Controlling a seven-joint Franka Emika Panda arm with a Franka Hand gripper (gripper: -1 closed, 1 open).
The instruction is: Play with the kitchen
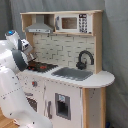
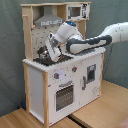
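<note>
The kitchen (image 1: 65, 95) (image 2: 60, 85) is a tall white and light-wood toy unit. It has a grey hood (image 1: 42, 23) (image 2: 50, 20), a black-red stovetop (image 1: 43, 66) (image 2: 54, 60), a black faucet (image 1: 85, 58) over a sink (image 1: 73, 74), and an oven door (image 2: 64, 95) under two knobs (image 2: 56, 76). My white arm reaches in from the second exterior view's right. My gripper (image 2: 44, 54) (image 1: 27, 50) hangs tilted just above the stovetop, below the hood. Whether it touches the burners I cannot tell.
A toy microwave (image 1: 73, 22) (image 2: 75, 10) sits on the upper shelf. My arm's white body (image 1: 12, 95) fills the first exterior view's left edge, next to the kitchen. A wooden table (image 2: 105, 107) carries the unit, and grey curtains hang behind it.
</note>
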